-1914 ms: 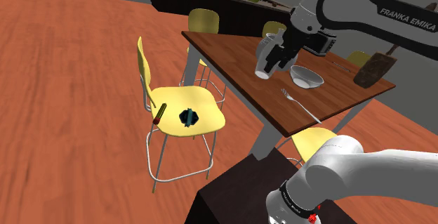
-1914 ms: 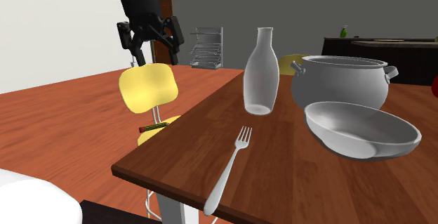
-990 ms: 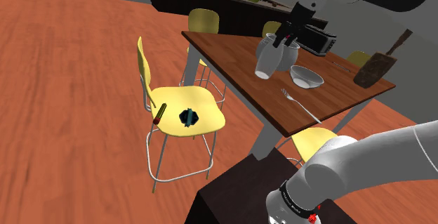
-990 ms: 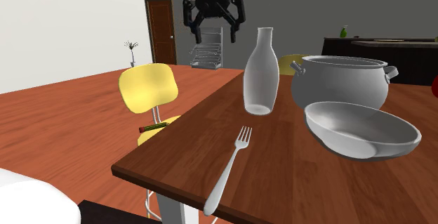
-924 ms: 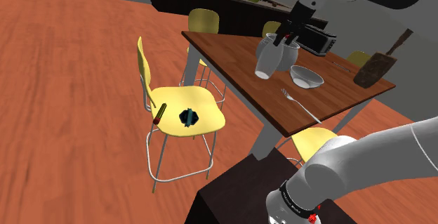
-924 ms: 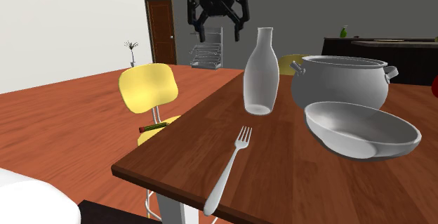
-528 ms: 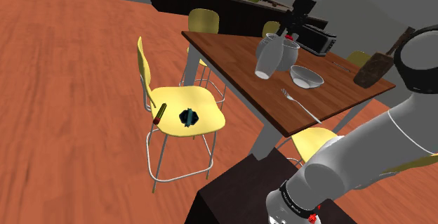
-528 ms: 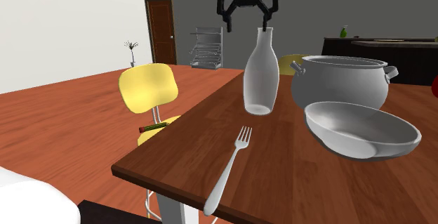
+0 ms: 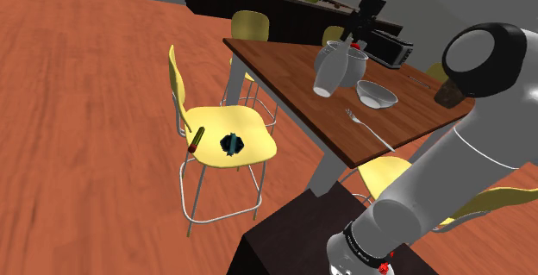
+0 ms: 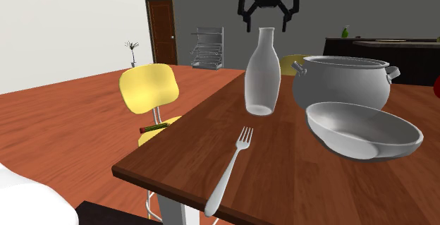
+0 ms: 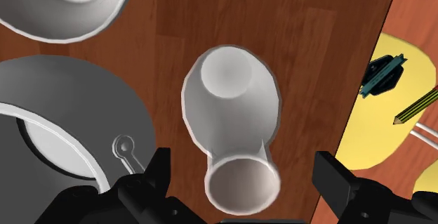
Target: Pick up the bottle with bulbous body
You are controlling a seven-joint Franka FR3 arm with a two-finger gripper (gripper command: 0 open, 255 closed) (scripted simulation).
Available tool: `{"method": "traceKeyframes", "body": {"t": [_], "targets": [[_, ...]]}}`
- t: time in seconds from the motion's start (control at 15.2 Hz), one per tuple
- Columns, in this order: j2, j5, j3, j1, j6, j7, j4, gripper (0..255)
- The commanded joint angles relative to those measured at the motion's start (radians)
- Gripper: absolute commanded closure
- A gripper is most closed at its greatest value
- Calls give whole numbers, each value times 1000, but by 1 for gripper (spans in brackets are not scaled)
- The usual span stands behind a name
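A pale grey bottle with a bulbous body [image 10: 261,75] stands upright on the brown wooden table [image 10: 190,146], near the table's middle. In the shoulder view the bottle [image 9: 326,71] is beside a grey pot. My black gripper [image 10: 266,25] hangs open just above the bottle's mouth, one finger on each side of it and neither touching. Looking down the hand, the bottle [image 11: 231,107] stands below, its open neck midway between the gripper [image 11: 243,165] fingers, which are set wide apart.
A large grey pot [image 10: 342,79], a shallow bowl [image 10: 363,128] and a fork [image 10: 229,171] share the table close to the bottle. A yellow chair [image 9: 220,131] beside the table carries a yellow-and-black striped pencil with a red end and a dark teal object [image 9: 233,144].
The gripper has travelled toward the second exterior view's right, from beside the bottle to directly over its mouth. It has stayed open. The bottle has not moved.
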Motion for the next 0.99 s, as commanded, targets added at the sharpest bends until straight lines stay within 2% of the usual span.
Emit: {"method": "traceKeyframes", "body": {"t": [0.0,0.13,0.26,0.33,0.92], "targets": [[-14,-7,3,2,30,3,-41,0],[-29,-15,6,4,69,6,-93,0],[-29,-15,6,4,69,6,-94,0],[-26,-13,6,4,66,5,-89,255],[-29,-15,6,4,69,6,-93,255]]}}
